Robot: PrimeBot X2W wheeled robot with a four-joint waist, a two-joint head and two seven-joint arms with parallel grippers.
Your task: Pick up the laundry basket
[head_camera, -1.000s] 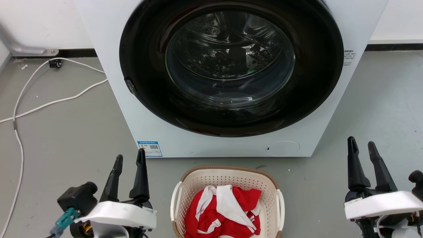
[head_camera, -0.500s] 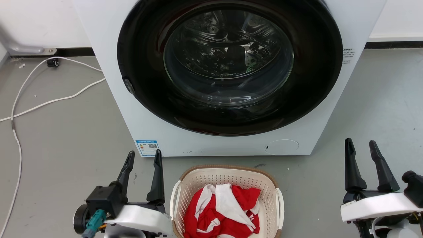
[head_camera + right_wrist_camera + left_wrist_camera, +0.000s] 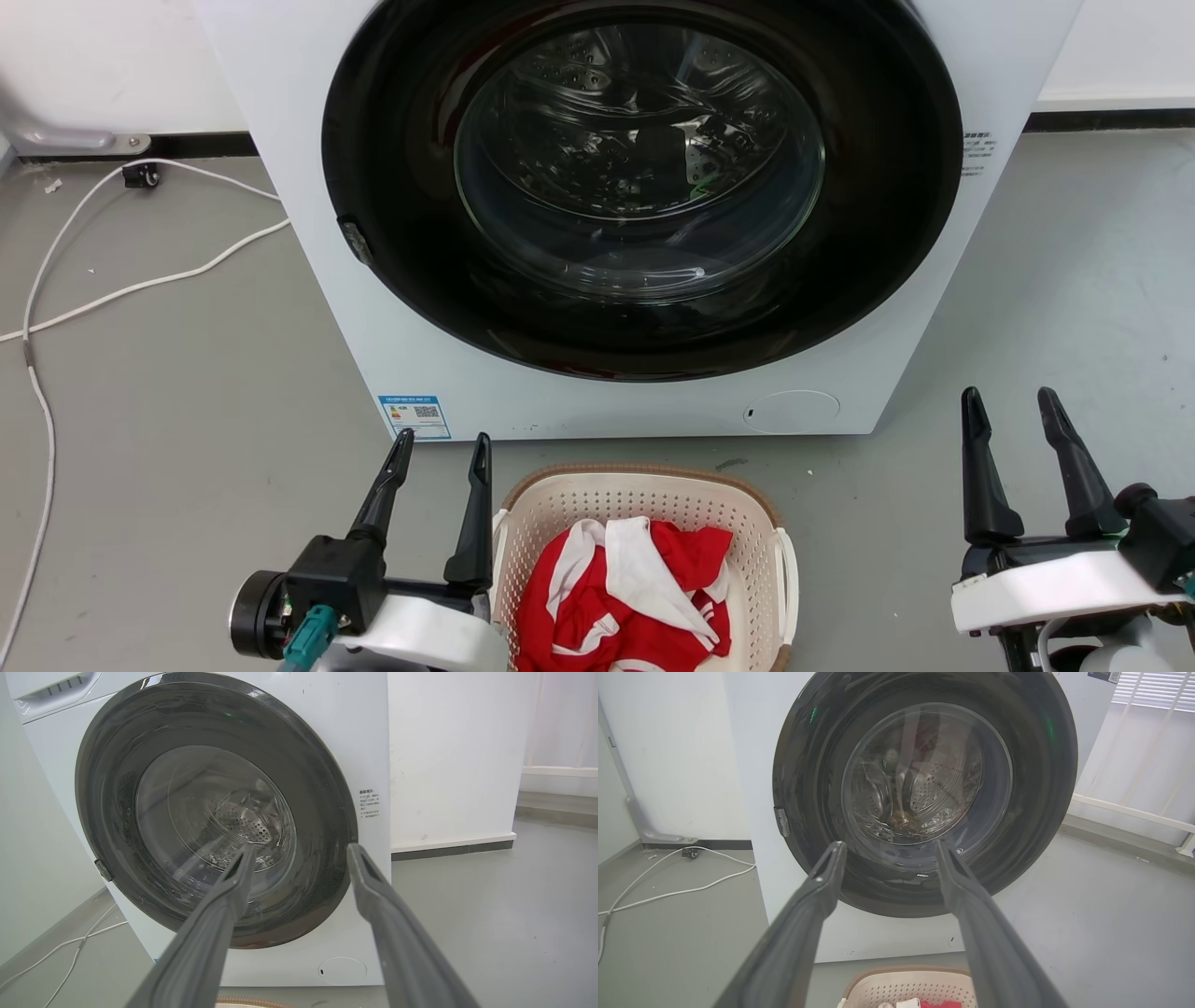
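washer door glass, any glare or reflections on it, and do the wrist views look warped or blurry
Head view: sharp, evenly lit, pale streaky reflections across the washer door glass. Left wrist view: wide-angle bending tilts straight edges, and the left claw looks soft close to the lens. Right wrist view: same bending, the right claw soft toward the bottom edge, the door glass hazy.
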